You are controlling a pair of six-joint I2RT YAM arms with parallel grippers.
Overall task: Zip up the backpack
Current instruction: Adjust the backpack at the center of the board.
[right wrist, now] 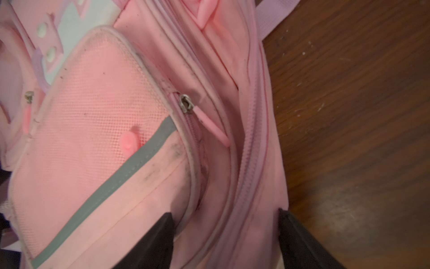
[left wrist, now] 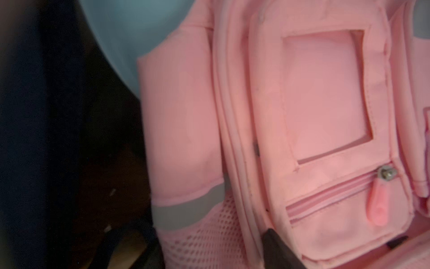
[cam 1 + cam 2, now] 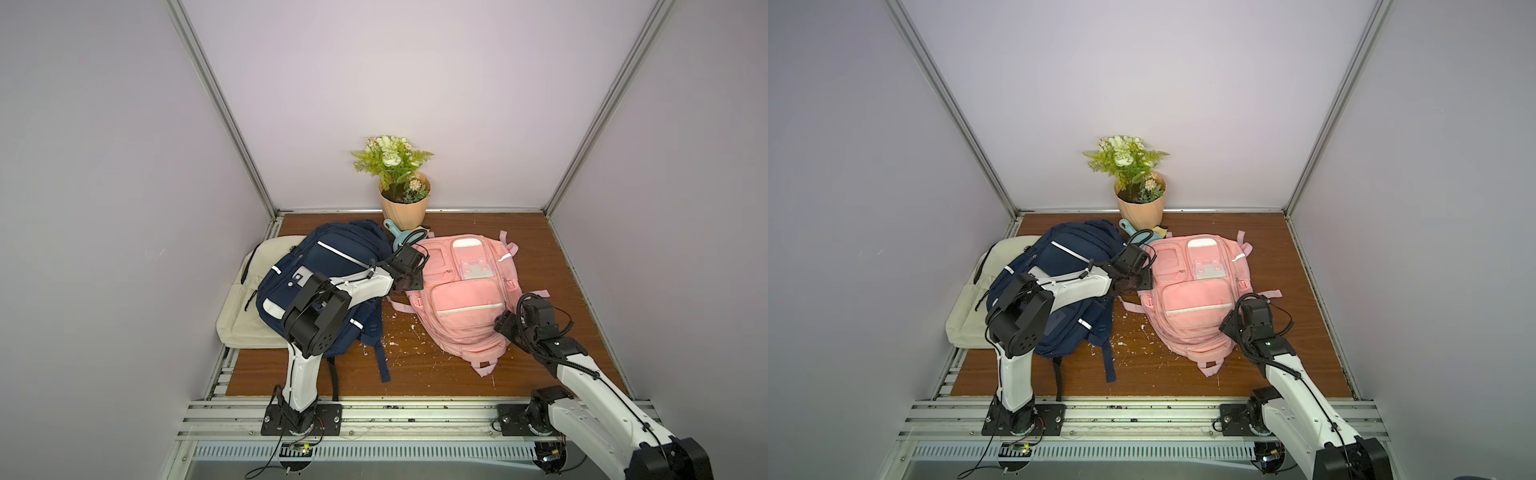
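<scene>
1. Backpack (image 3: 461, 307), pink, lies flat beside the navy bag (image 3: 332, 266).
2. Right gripper (image 1: 226, 233) gapes astride its side; the left gripper (image 2: 336, 242) may be holding or not, I cannot tell.
3. Reaching stage, I reckon; next, pinch the zipper pull (image 1: 210, 127) precisely.

Pale lilac-grey walls are closing in the cell on three sides: the back wall (image 3: 395, 83), the left wall (image 3: 104, 166) and the right wall (image 3: 685, 187). Aluminium posts (image 3: 220, 104) are running up the two rear corners (slanting outward in both top views). A brown wood-grain worktop (image 3: 436, 374) is forming the floor of the cell, showing white flecks (image 3: 395, 338) near its middle. Grooved aluminium rails (image 3: 415, 415) are edging its near side, with a slotted grey duct (image 3: 415, 451) lying just beyond them. Soft, even light is filling the cell, showing brightest on the back wall. A potted plant (image 3: 404, 203) is standing against that wall.
</scene>
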